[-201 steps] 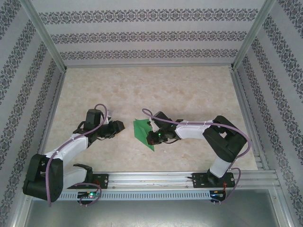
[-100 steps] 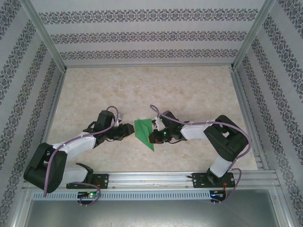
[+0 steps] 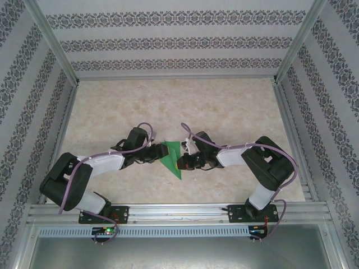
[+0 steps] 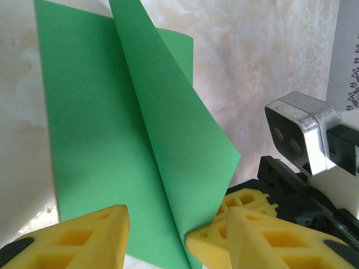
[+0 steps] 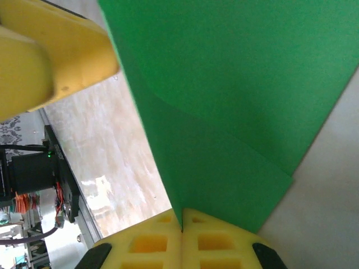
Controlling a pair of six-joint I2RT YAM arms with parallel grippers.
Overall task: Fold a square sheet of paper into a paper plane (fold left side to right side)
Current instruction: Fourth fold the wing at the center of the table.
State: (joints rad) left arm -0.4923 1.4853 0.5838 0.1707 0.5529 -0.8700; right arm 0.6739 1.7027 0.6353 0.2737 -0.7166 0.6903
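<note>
The bright green sheet of paper [image 3: 170, 154] lies mid-table between both arms, partly folded. In the left wrist view one flap of the sheet [image 4: 179, 145] stands up over the flat half. My right gripper [image 3: 180, 163] is shut on the raised flap's edge, its yellow fingers pinching the paper [image 5: 235, 84] at the right gripper's tips [image 5: 181, 227]. My left gripper [image 3: 155, 155] is open at the sheet's left side, and the paper runs between the left gripper's spread fingers [image 4: 178, 216] without being clamped. One left finger [image 5: 50, 61] shows close by in the right wrist view.
The marbled tabletop [image 3: 196, 106] has open room behind the paper. Patterned walls [image 3: 179, 42] enclose three sides. An aluminium rail [image 3: 179, 210] with the arm bases runs along the near edge. The two grippers' fingers [image 4: 247, 203] nearly touch.
The left arm has stretched rightward until its open gripper reached the paper's left edge. The right gripper kept its hold on the paper and shifted slightly.
</note>
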